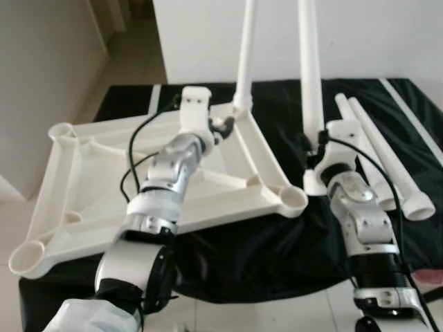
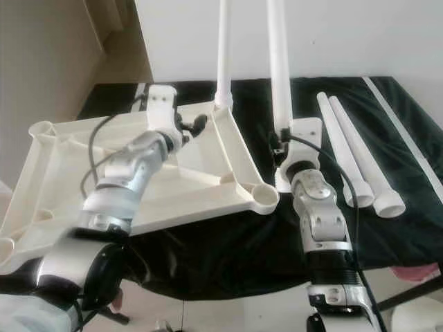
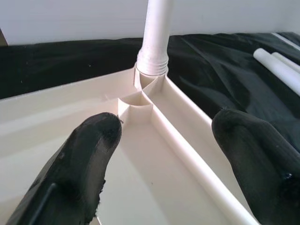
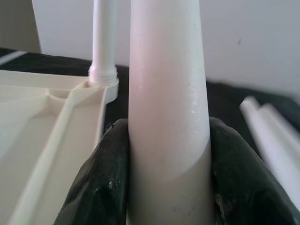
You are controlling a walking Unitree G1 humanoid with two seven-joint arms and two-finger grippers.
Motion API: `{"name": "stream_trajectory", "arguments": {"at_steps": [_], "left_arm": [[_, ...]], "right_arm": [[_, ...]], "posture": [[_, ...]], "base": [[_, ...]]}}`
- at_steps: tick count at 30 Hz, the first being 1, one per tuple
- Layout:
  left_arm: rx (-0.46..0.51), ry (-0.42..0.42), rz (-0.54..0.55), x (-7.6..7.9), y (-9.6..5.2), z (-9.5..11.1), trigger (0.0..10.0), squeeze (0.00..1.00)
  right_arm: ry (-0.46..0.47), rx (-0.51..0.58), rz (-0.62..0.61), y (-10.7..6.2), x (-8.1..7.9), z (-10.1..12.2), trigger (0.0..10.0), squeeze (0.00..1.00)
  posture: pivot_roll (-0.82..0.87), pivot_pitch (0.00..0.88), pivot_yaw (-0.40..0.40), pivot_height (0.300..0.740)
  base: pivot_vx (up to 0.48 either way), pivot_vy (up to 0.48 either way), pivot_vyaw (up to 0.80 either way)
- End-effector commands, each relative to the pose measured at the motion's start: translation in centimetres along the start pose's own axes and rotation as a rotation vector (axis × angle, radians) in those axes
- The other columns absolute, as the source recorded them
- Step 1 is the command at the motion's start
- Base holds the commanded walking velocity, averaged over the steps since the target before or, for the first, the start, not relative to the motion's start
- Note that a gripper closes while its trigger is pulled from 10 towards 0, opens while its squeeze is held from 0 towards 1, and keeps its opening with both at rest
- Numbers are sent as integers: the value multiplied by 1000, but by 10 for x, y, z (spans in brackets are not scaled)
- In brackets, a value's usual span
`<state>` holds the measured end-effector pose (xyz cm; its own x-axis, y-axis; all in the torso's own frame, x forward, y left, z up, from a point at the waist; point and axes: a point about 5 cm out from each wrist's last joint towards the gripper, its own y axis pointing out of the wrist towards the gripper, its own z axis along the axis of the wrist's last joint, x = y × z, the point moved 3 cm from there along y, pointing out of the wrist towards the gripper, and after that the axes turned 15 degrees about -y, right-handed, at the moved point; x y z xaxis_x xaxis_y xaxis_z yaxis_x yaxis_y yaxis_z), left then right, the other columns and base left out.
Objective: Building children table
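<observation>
The right gripper (image 4: 166, 187) squeezes a white table leg (image 1: 309, 76), held upright. The left gripper (image 3: 173, 159) hangs spread apart over the upside-down tabletop (image 1: 83, 173), near its far corner leg (image 1: 246, 52).

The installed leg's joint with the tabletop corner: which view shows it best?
The left wrist view: the installed leg sits threaded into the tabletop corner socket, close up. Both eye views show it smaller; the right wrist view shows it behind the held leg.

Both upright table legs, one held in the right end effector (image 1: 320, 142) and one (image 1: 244, 62) beyond the left end effector (image 1: 220, 128), ran off the frame's top edge.
</observation>
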<state>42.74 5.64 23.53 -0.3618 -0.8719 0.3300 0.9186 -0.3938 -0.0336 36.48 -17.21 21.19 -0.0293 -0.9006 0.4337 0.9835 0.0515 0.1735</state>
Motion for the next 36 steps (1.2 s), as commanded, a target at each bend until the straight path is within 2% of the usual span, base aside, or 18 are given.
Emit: {"name": "stream_trajectory", "arguments": {"at_steps": [1, 5, 6, 7, 9, 10, 11, 19, 21, 22, 23, 24, 28, 30, 33, 34, 36], "left_arm": [[4, 14, 58, -4, 2, 1, 10000, 0], [20, 47, 98, -5, 6, 7, 10000, 0], [33, 53, 87, -1, 8, 10, 10000, 0], [33, 53, 87, -1, 8, 10, 10000, 0], [39, 35, 55, 6, 11, 12, 10000, 0], [39, 35, 55, 6, 11, 12, 10000, 0], [44, 20, 20, 13, 13, 14, 10000, 0], [37, -40, -105, 29, 15, 17, 10000, 0], [63, -33, -194, 43, 13, 26, 10000, 0], [63, -33, -194, 43, 13, 26, 10000, 0], [74, -12, -248, 53, 11, 33, 10000, 0], [74, -12, -248, 53, 11, 33, 10000, 0], [23, 82, -202, 58, 9, 41, 10000, 0], [20, 105, -197, 61, 7, 44, 10000, 0], [41, 183, -166, 67, 2, 61, 10000, 0], [41, 183, -166, 67, 2, 61, 10000, 0], [78, 212, -155, 73, -3, 79, 10000, 0]], "right_arm": [[-25, 37, -14, 3, 1, 6, 10000, 0], [33, 68, 22, 6, -3, 16, 10000, 0], [73, 98, 71, 7, -10, 24, 10000, 0], [73, 98, 71, 7, -10, 24, 10000, 0], [163, 141, 162, 4, -22, 32, 10000, 0], [163, 141, 162, 4, -22, 32, 10000, 0], [208, 177, 214, 1, -30, 37, 10000, 0], [223, 207, 283, -4, -41, 40, 10000, 0], [222, 209, 304, -5, -44, 41, 10000, 0], [222, 209, 304, -5, -44, 41, 10000, 0], [226, 209, 312, -4, -43, 42, 10000, 0], [226, 209, 312, -4, -43, 42, 10000, 0], [234, 207, 305, -3, -38, 44, 10000, 0], [236, 203, 299, -3, -36, 44, 10000, 0], [246, 200, 289, -6, -31, 44, 10000, 0], [246, 200, 289, -6, -31, 44, 10000, 0], [248, 199, 288, -7, -30, 45, 10000, 0]], "posture": [[-71, 21, 24, 740], [-65, 21, 25, 740], [-65, 21, 25, 740], [-65, 21, 25, 740], [-61, 16, 23, 740], [-61, 16, 23, 740], [-62, 14, 25, 740], [-60, 9, 30, 740], [-58, 16, 29, 740], [-58, 16, 29, 740], [-54, 34, 24, 740], [-54, 34, 24, 740], [-47, 99, 13, 740], [-47, 99, 13, 740], [-41, 153, 6, 740], [-41, 153, 6, 740], [-38, 179, 6, 740]], "base": [[0, 0, 0], [0, 0, 0], [0, 0, 0], [0, 0, 0], [0, 0, 0], [0, 0, 0], [0, 0, 0], [0, 0, 0], [0, 0, 0], [0, 0, 0], [0, 0, 0], [0, 0, 0], [0, 0, 0], [0, 0, 0], [0, 0, 0], [0, 0, 0], [0, 0, 0]]}}
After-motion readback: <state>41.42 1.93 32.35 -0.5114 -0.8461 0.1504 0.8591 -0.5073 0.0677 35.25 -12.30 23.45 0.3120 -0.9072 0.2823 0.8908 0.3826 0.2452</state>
